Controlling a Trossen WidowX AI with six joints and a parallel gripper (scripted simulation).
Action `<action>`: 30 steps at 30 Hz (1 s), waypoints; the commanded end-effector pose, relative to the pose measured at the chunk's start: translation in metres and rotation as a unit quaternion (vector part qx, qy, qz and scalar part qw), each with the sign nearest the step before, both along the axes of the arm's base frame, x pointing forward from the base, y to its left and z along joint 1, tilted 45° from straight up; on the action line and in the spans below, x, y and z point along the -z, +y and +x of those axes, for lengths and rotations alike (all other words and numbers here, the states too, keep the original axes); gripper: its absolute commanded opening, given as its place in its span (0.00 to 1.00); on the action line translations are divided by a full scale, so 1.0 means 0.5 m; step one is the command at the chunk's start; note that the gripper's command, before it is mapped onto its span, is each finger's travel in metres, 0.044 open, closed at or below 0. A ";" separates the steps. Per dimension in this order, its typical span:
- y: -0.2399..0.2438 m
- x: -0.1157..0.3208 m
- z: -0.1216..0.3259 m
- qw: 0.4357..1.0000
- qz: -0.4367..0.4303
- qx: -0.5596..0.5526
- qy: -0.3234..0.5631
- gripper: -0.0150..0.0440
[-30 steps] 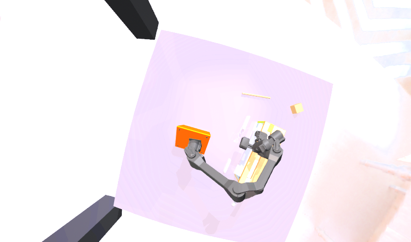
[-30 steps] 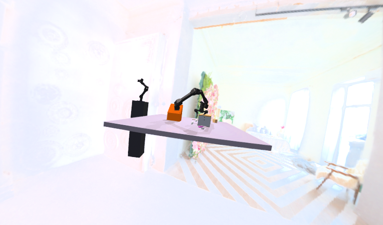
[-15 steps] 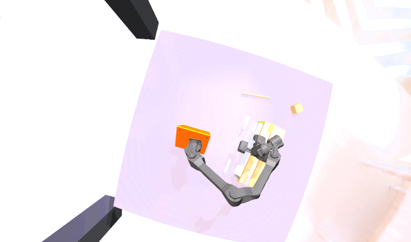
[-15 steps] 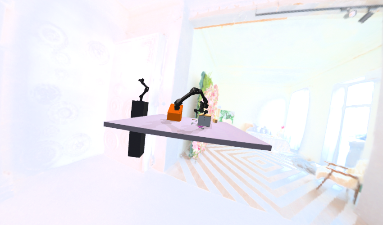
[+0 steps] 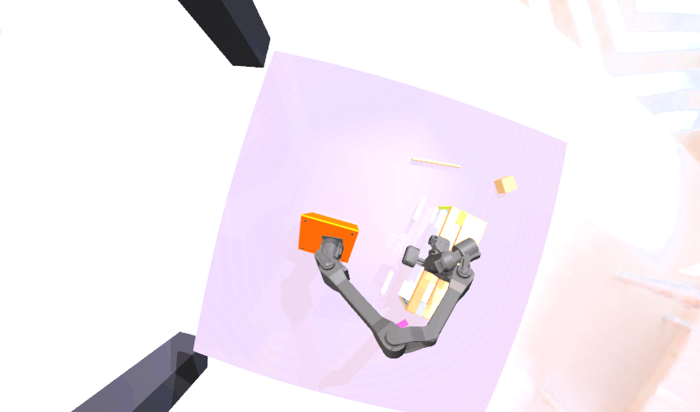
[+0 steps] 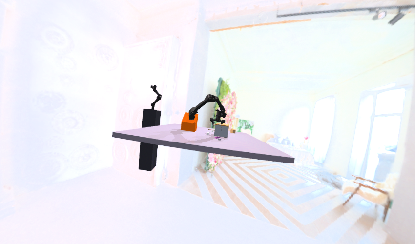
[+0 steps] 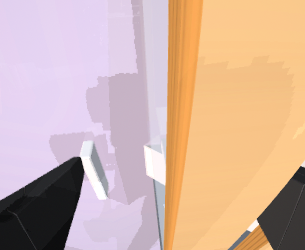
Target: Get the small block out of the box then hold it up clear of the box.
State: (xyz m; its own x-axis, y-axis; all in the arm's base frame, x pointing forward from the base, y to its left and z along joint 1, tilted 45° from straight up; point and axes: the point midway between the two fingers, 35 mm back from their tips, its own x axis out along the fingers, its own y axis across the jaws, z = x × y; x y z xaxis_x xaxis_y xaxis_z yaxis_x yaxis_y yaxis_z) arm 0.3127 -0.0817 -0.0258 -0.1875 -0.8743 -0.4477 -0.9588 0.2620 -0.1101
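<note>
The clear-fronted box with a tan-orange top stands on the lilac table; it also shows in the exterior view (image 6: 221,130). A small magenta block (image 5: 402,323) lies on the table just off the box's near end, partly hidden by my elbow; it also shows in front of the box in the side view (image 6: 217,137). My gripper (image 5: 434,250) hangs over the box, pointing down. In the wrist view the gripper (image 7: 188,168) is open and empty, with its dark fingers on either side of the box's top panel (image 7: 238,125). The shelf inside is hidden.
The arm's orange base (image 5: 328,232) stands left of the box. A tan cube (image 5: 505,184) and a thin pale stick (image 5: 436,162) lie farther back on the table. Small white pieces (image 5: 387,281) lie along the box's clear front. Dark posts stand off the table's left corners.
</note>
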 end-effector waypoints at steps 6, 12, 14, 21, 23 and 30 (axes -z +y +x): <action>-0.022 -0.021 -0.009 1.000 -0.002 0.000 0.000 0.93; -0.033 -0.033 -0.013 1.000 -0.002 0.000 0.000 0.93; -0.037 -0.037 -0.014 1.000 -0.003 0.000 0.000 0.93; -0.051 -0.051 -0.020 1.000 -0.003 0.000 0.000 0.93; -0.054 -0.055 -0.021 1.000 -0.003 0.000 0.000 0.93; -0.068 -0.068 -0.026 1.000 -0.003 0.000 0.001 0.93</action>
